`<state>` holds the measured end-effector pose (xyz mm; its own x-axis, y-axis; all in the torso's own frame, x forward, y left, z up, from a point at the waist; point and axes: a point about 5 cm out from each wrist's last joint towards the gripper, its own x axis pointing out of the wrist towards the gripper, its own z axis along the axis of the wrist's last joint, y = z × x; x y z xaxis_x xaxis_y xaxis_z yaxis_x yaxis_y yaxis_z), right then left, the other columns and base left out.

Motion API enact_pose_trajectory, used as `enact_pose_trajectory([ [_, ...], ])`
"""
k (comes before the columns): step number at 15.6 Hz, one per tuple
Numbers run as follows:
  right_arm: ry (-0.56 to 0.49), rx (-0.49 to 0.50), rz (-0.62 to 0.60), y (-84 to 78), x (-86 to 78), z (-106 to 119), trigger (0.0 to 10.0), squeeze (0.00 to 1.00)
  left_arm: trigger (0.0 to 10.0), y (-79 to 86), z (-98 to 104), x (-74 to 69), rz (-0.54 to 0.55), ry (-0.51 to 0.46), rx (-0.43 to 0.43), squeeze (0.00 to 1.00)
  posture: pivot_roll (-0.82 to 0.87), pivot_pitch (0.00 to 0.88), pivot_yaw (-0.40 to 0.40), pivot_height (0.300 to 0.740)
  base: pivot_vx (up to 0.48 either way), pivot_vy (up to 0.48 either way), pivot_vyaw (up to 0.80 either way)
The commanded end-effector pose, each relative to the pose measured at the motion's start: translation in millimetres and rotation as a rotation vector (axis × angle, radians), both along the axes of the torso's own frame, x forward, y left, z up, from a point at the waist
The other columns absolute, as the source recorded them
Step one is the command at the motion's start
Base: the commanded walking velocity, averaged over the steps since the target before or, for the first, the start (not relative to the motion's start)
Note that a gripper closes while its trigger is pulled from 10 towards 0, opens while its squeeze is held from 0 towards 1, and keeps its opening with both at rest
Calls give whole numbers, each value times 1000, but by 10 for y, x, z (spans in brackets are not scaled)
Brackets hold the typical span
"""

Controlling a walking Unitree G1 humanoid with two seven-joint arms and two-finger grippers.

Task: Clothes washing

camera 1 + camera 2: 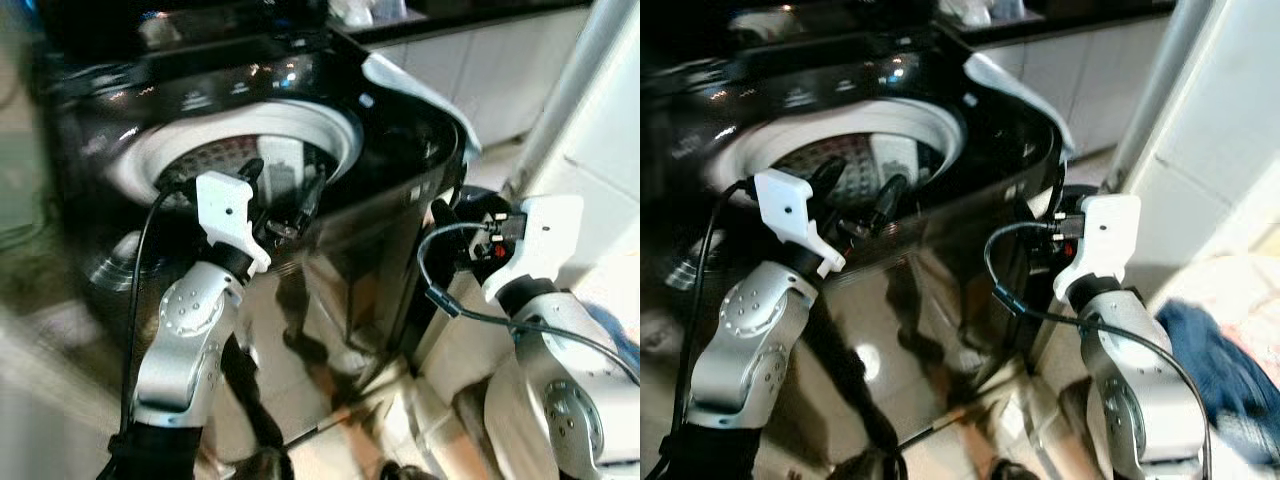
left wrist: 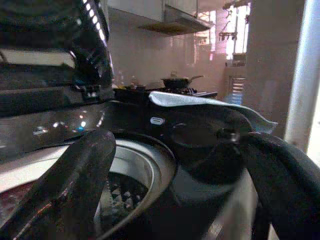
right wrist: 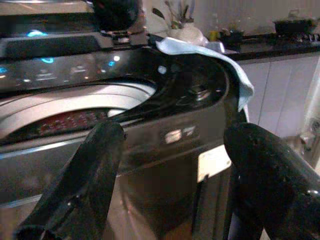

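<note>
Two silver arms rise toward one black top-loading washing machine (image 1: 330,230) with its drum (image 1: 240,150) uncovered. Left gripper (image 1: 285,195) hangs over the drum's front rim, fingers spread, empty. Right gripper (image 1: 448,222) sits beside the machine's right corner, fingers apart, empty. One light-blue cloth (image 1: 415,90) drapes the far right edge; blue clothing (image 1: 1220,370) lies on a pale, round raised surface at the right.

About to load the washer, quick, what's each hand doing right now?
Left hand: open, holding nothing, at the washing machine drum's rim.
Right hand: open, holding nothing, beside the machine's front corner.
</note>
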<state>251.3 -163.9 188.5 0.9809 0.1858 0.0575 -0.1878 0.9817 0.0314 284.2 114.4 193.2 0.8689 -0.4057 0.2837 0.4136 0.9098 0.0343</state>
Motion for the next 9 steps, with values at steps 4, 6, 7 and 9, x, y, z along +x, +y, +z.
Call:
enact_pose_trajectory([
  [4,-13,-4,-19,-39,-6,42,10000,0,10000,-55,-42,-20,-14,5,74,0,-71,0,55,740,0,-240,0],
  [6,-11,-6,-23,-45,-12,39,10000,0,10000,-63,-62,-15,-22,31,49,0,-72,0,55,740,0,-240,0],
  [7,-6,-13,-25,-46,-12,31,10000,0,10000,-48,-110,2,-4,69,51,0,-71,0,53,740,0,0,0],
  [9,48,-55,-50,-65,6,-42,10000,0,10000,-16,-175,38,49,118,65,0,-68,0,50,740,0,0,0],
])
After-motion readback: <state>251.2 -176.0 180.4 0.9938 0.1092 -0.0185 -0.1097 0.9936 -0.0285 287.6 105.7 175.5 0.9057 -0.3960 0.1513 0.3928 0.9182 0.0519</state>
